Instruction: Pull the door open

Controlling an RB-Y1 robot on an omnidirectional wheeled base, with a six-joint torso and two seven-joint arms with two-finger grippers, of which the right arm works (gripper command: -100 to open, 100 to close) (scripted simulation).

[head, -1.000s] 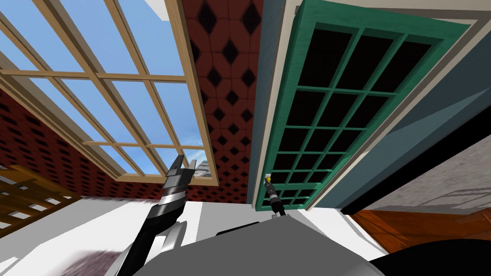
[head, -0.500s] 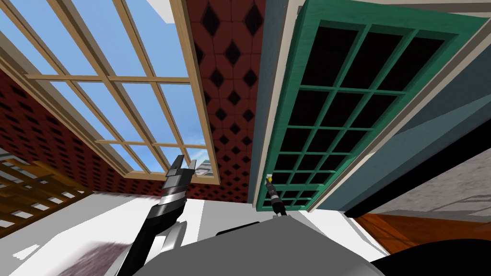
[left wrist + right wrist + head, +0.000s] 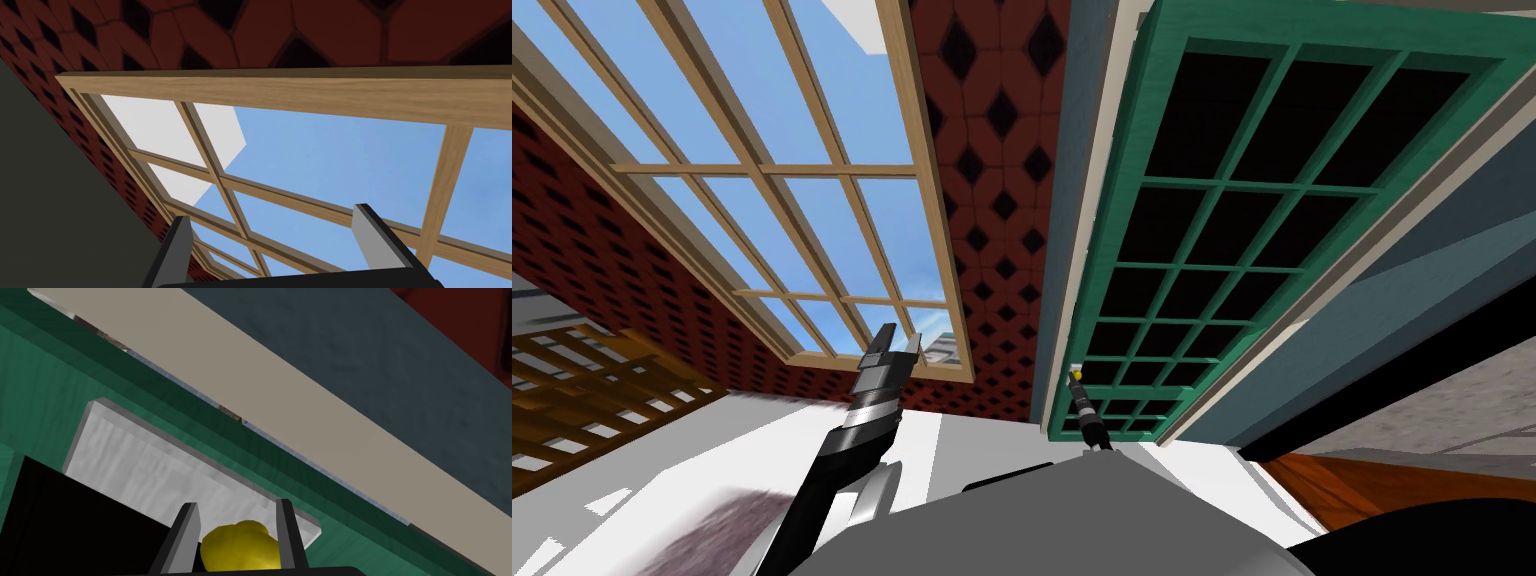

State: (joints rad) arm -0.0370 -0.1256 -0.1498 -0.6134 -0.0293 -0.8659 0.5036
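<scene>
One tool works: your right tool [image 3: 236,508] clamps the round yellow knob [image 3: 240,545], low on the green grid-paned door [image 3: 1110,200] at centre-right. Your whole view has drifted: you are moving, the door hardly yet. Left tool [image 3: 897,345] gapes.

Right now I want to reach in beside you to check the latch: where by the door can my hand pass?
Free: the red wall between the window and the beige jamb, and the green door's edge strip between white plate and that jamb. Crowded: the yellow knob, clamped in the right gripper. The left gripper hangs open by the window.
</scene>
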